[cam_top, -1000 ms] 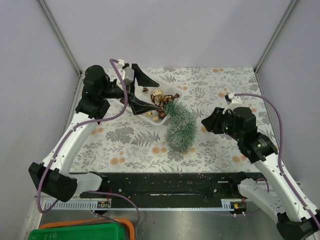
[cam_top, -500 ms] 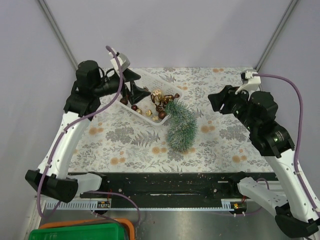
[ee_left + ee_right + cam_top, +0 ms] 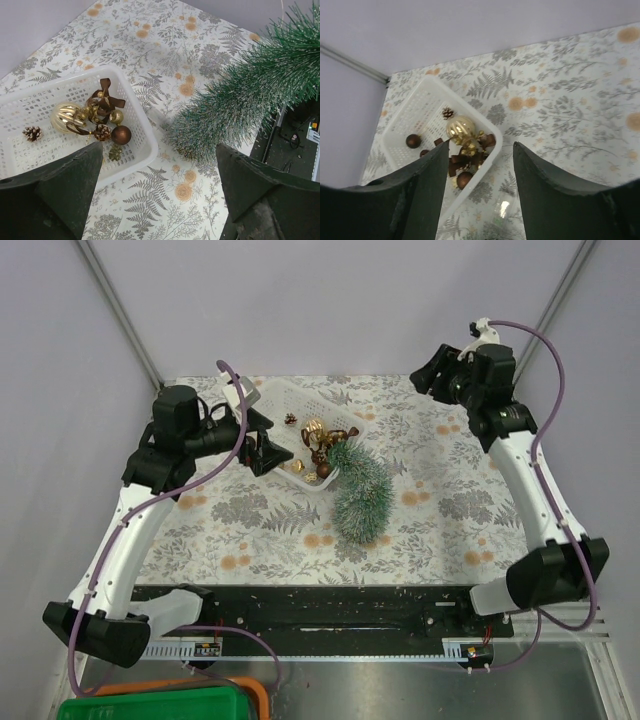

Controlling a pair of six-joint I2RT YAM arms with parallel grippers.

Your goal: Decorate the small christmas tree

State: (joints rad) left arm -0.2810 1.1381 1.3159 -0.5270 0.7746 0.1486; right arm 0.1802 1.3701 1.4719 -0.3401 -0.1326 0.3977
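The small christmas tree point(image 3: 360, 495) lies on its side mid-table, its tip against a white basket point(image 3: 300, 397). The left wrist view shows the tree point(image 3: 250, 95) and the basket point(image 3: 145, 135) holding a gold ball point(image 3: 67, 116), a brown ball point(image 3: 121, 135), a brown bow point(image 3: 105, 100) and a pine cone point(image 3: 32, 133). My left gripper point(image 3: 272, 438) is open and empty, at the basket's left side. My right gripper point(image 3: 422, 375) is open and empty, raised high at the back right. It looks down on the basket point(image 3: 495, 132) and gold ball point(image 3: 460, 126).
The leaf-print tablecloth point(image 3: 260, 530) covers the table. Grey walls with metal corner posts point(image 3: 120, 315) close in the back and sides. A black rail point(image 3: 320, 605) runs along the near edge. A green bin point(image 3: 160, 708) sits below the table's front left.
My right arm has swung up from the middle right to the back right corner. My left gripper has drawn back from over the basket towards its left side. The tree has not moved.
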